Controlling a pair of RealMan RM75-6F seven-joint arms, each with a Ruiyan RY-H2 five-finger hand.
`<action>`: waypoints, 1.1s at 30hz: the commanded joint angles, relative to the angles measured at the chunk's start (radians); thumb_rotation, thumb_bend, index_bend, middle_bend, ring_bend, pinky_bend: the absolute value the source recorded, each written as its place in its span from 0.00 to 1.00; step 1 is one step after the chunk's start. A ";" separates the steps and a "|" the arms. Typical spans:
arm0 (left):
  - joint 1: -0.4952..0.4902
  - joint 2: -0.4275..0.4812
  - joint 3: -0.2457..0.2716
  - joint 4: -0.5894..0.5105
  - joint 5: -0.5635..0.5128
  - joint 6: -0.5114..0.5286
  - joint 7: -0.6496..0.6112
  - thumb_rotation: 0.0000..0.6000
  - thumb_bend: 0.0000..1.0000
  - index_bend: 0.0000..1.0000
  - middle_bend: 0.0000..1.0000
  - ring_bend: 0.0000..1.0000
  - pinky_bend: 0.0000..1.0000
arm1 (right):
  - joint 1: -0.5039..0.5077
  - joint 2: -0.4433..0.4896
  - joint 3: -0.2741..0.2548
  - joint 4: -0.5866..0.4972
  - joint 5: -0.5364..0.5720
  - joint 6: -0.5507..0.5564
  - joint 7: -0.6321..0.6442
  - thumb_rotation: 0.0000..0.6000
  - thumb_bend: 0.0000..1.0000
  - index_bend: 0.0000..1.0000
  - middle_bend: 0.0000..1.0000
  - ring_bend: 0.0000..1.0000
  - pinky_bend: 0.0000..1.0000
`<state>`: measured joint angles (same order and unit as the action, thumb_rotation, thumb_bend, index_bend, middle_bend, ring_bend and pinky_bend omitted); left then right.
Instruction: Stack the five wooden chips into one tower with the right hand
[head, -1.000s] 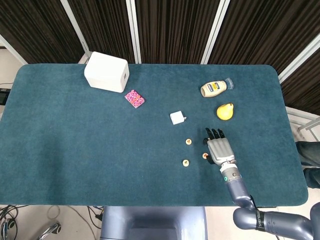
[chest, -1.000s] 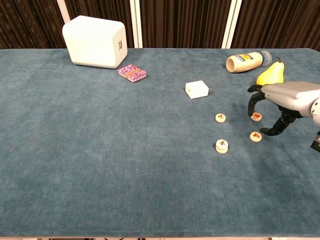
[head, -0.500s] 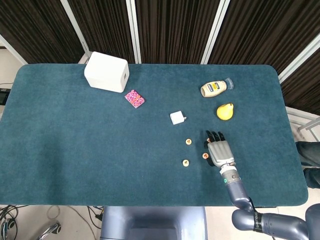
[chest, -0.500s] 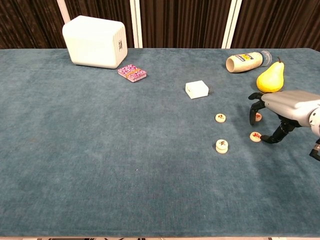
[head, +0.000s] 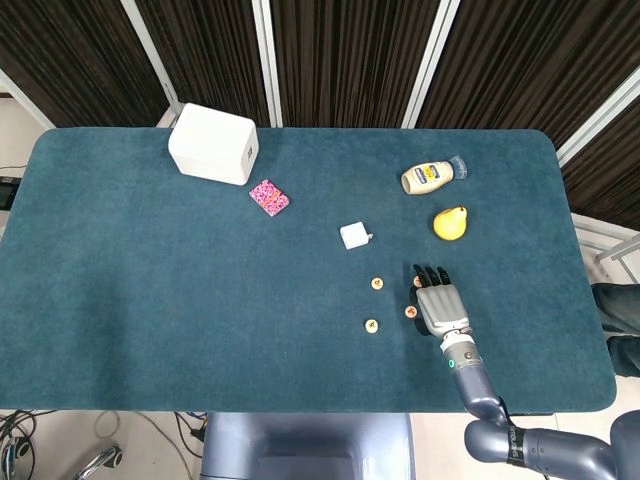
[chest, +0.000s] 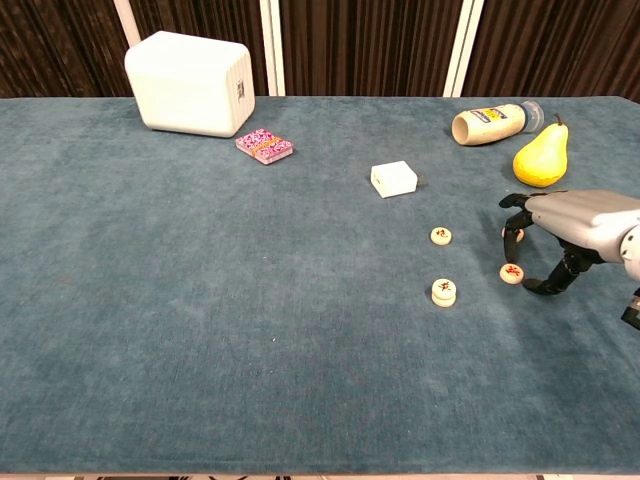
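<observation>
The grey right hand (chest: 565, 225) hovers low over two of the small round pale wooden chips with red marks, its dark fingers (chest: 512, 205) curled downward and spread apart, gripping nothing that shows. One chip (chest: 512, 272) lies just below the thumb side; another (chest: 515, 235) sits partly hidden behind the fingertips.

The risk, as I judge it, is that the fingers close on the wrong chip or nudge both, since the two lie near each other under the palm. A chip this thin and flat could also be pressed into the blue felt bench (chest: 200, 300) and slide rather than lift, or tip out of a loose pinch.

Using the white cube-shaped charger (chest: 394, 179) as landmark: a single chip (chest: 440, 235) lies near it, toward the robot and a little right. Further toward the robot sits what looks like a two-chip stack (chest: 443, 291), the start of the tower. The two chips under the hand lie right of these. A careless carry could knock that low stack over.

The left hand does not show in either view.
</observation>
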<state>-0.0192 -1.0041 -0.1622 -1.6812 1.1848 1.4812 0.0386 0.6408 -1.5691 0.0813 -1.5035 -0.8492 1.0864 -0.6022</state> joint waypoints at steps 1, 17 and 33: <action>0.000 0.000 0.000 0.000 -0.001 -0.001 0.001 1.00 0.09 0.00 0.00 0.00 0.06 | -0.001 -0.003 0.002 0.004 0.001 -0.003 0.002 1.00 0.39 0.46 0.00 0.00 0.00; -0.001 0.000 -0.001 0.001 -0.003 -0.001 0.002 1.00 0.09 0.00 0.00 0.00 0.06 | -0.005 -0.022 0.013 0.003 -0.006 -0.005 -0.011 1.00 0.39 0.49 0.00 0.00 0.00; -0.001 0.001 -0.001 0.000 -0.003 -0.002 0.001 1.00 0.09 0.00 0.00 0.00 0.06 | -0.004 -0.030 0.026 0.007 0.006 -0.014 -0.021 1.00 0.39 0.51 0.00 0.00 0.00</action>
<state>-0.0199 -1.0035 -0.1632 -1.6808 1.1813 1.4791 0.0391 0.6366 -1.5996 0.1060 -1.4958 -0.8419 1.0723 -0.6243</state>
